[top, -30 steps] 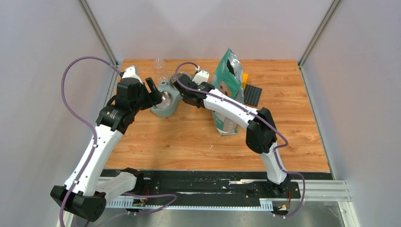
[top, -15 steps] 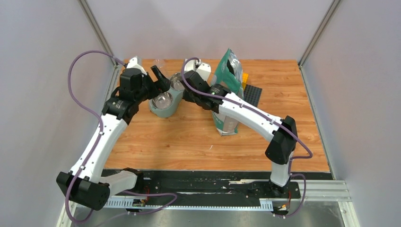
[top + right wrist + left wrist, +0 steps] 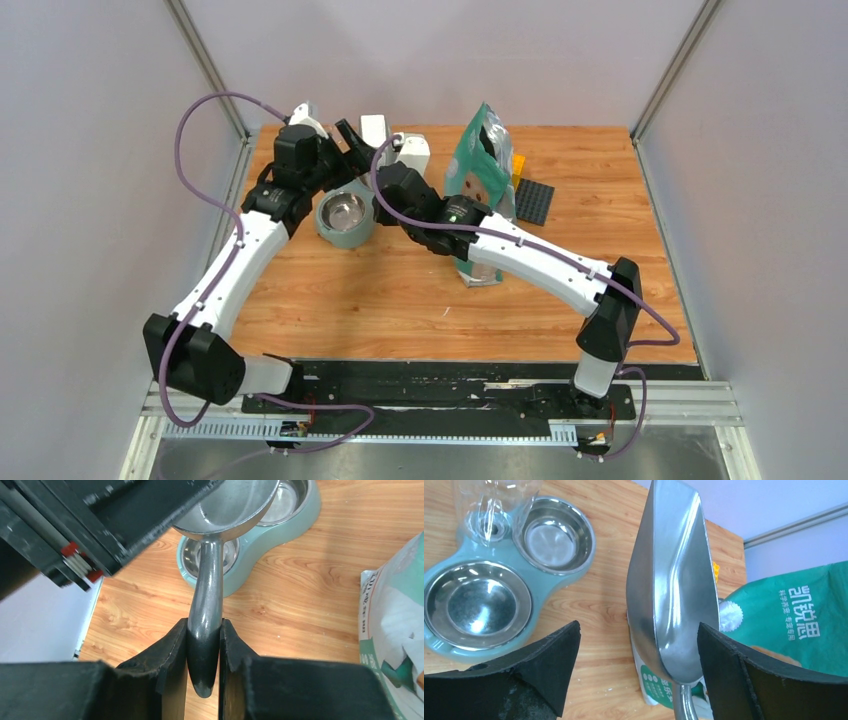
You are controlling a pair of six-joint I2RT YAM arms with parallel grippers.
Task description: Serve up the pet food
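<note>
Gripping the handle end of the metal scoop, the right gripper has its jaws clamped on it, low in the centre of the right wrist view; the scoop's bowl is empty. The left gripper has its jaws wide apart with the scoop's bowl between them; contact with its fingers cannot be confirmed. No pet food is visible. Both steel dishes of the teal feeder are bare, so the kibble is judged to be inside the green bag, upper centre-right of the overhead view. Risks noted: both wrists are crowded together at the upper centre of the overhead view, so either arm moving could strike the other. If the left jaws close on the smooth, curved bowl, it could twist in the right grip, which holds only the handle's end. A careless sweep could topple the clear bottle on the feeder or the upright bag.
</note>
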